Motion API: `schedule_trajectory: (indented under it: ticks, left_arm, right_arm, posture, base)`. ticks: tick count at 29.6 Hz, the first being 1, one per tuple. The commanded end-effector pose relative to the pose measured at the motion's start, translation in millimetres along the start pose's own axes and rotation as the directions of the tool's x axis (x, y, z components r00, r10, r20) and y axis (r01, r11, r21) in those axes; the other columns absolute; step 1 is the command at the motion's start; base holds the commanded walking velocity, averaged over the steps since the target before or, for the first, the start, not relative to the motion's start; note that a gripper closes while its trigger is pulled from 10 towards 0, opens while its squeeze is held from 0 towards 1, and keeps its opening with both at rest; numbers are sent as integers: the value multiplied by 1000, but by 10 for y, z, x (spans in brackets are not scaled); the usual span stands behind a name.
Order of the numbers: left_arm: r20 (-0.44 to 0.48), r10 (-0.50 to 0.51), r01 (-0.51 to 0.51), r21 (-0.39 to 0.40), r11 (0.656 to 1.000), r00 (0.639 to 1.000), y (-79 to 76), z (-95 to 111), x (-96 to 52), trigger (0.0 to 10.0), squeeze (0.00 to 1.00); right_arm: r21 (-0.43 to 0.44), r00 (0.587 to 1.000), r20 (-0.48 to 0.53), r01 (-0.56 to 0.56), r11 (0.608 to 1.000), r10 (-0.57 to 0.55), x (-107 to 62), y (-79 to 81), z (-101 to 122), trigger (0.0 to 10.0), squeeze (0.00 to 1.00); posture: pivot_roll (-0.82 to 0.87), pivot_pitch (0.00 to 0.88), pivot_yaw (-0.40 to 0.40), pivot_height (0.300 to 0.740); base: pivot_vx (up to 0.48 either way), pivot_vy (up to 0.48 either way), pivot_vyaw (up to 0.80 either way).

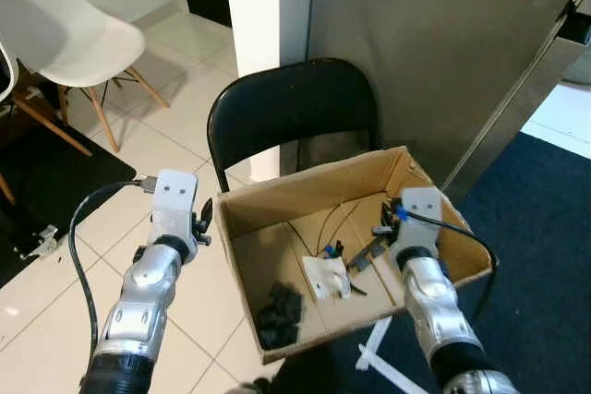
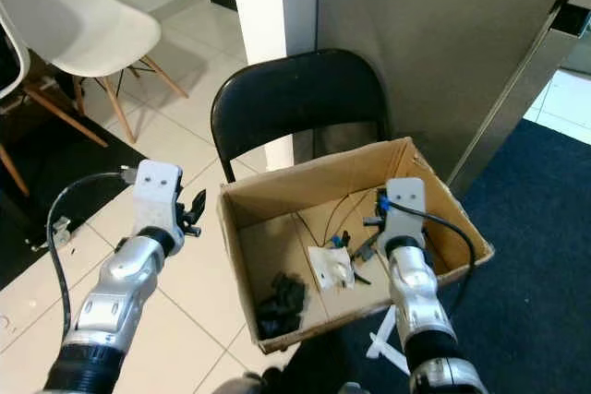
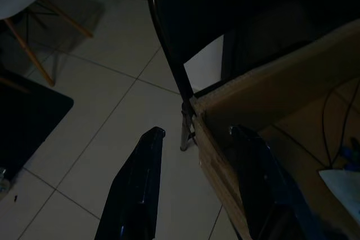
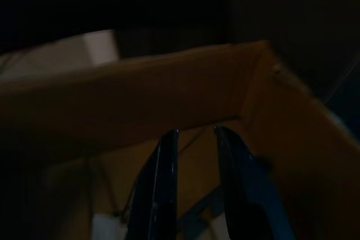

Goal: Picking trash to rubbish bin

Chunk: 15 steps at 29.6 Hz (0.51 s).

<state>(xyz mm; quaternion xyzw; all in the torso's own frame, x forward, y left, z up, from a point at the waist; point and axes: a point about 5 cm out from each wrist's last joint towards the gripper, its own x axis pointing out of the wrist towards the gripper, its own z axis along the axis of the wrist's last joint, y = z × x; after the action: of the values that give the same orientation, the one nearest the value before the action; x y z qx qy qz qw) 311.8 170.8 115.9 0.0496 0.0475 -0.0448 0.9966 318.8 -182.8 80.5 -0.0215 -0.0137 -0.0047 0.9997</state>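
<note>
The right end effector, fingers slightly parted and empty, is hovering inside the cardboard box over crumpled white paper; the open left end effector is just outside the box's left wall and risks snagging it.

Your right claw sits low in the middle of the frame, its two dark fingers reaching upward with a narrow gap between them. Behind them you see the inside of a cardboard box, its brown wall crossing the middle of the frame and meeting a side wall in a corner right of centre. A pale scrap shows at the lower left. The picture is very dark, and the upper part is nearly black.
</note>
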Motion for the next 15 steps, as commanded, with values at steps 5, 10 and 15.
schedule_trajectory:
  ticks: [5, 10, 15]
  left_arm:
    - [9, 43, -42, -43, 998, 999, -6, -23, 7, 10000, 0]
    - [11, 49, -48, -55, 997, 999, -12, -12, 30, 10000, 0]
    - [15, 38, -37, -55, 998, 999, -34, -1, 44, 10000, 0]
  right_arm:
    - [18, 1000, 3, -11, 1000, 11, -65, 24, -32, 10000, 0]
    - [42, 1000, 2, -18, 999, 18, -67, 38, -4, 10000, 0]
    - [37, 999, -4, -36, 999, 36, -78, 75, -8, 10000, 0]
  posture:
    - [10, 122, 62, 740]
    - [2, 113, 63, 740]
    - [1, 108, 59, 740]
  base:
    - [0, 0, 0]
    - [0, 0, 0]
    - [-205, 0, 0]
